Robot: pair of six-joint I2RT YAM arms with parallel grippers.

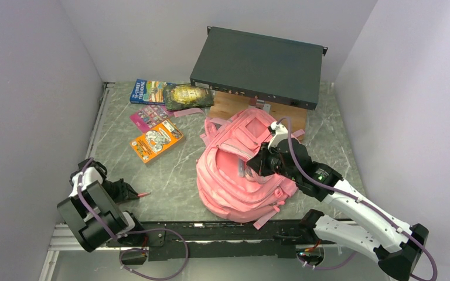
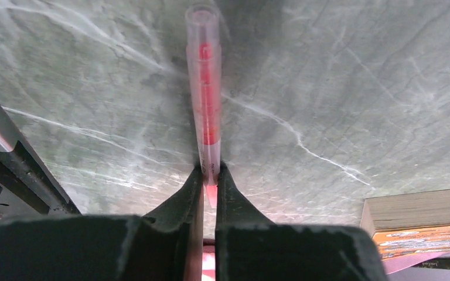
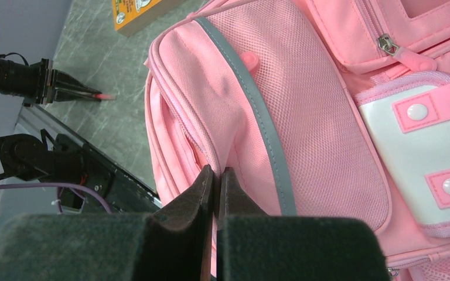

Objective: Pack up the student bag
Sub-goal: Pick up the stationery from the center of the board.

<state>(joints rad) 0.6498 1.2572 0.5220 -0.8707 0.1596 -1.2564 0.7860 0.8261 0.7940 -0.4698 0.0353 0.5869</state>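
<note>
Hard to read much here: the covers of the orange book and the blue book at the far left carry print too small to make out, and the dark packet beside them is a blur of gold. The right wrist view cuts the student bag off on every side but the left, showing mesh, a grey strip and a zip pull. The bag lies front up at the middle-right of the marble table, just before a wooden board and a flat black box. The right gripper sits at the opening of its front pocket, fingers drawn to a sliver with a fold of pink fabric pinched between. At the near left, the left gripper clamps one end of a red pen, its barrel pointing out low over the table.
</note>
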